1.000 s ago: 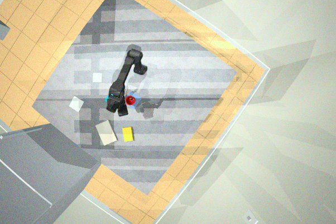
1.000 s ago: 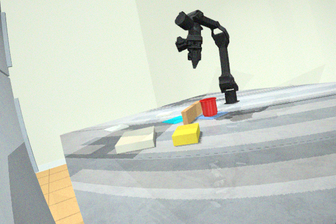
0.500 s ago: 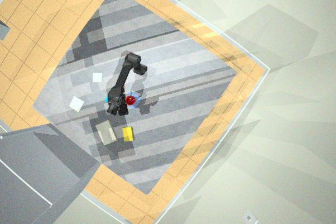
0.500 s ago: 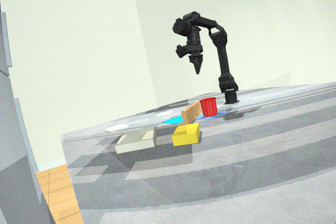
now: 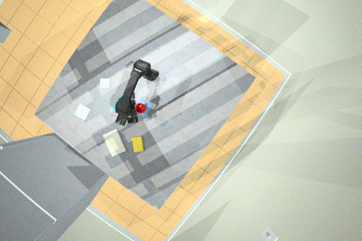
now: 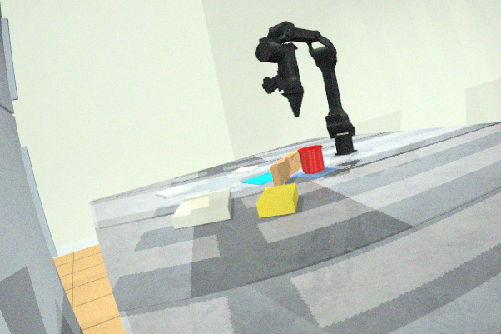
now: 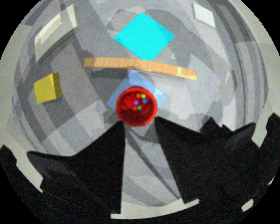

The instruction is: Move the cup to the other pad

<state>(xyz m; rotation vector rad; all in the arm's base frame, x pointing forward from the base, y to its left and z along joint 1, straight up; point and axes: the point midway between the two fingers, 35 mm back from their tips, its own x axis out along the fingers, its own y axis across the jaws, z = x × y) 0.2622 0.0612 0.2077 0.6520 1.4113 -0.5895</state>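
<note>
The red cup [image 5: 140, 109] [image 6: 311, 160] [image 7: 135, 119] stands upright on the blue pad [image 5: 149, 108] [image 6: 330, 171] [image 7: 159, 96], with several coloured marbles inside it. The cyan pad [image 6: 258, 179] [image 7: 144, 36] lies bare on the far side of a low wooden wall; in the top view the arm hides most of it. My gripper [image 6: 296, 116] [image 7: 139, 123] points down, higher than the cup and apart from it. Its fingers are partly open with nothing between them. In the wrist view the cup shows just beyond the fingertips.
The wooden wall [image 6: 285, 168] [image 7: 135, 64] stands between the two pads, close beside the cup. A yellow block [image 5: 138, 144] [image 6: 277, 201] [image 7: 46, 90] and a larger cream block [image 5: 114, 142] [image 6: 204, 210] lie to one side. Two white squares [image 5: 104, 83] [image 5: 82, 112] lie beyond the cyan pad.
</note>
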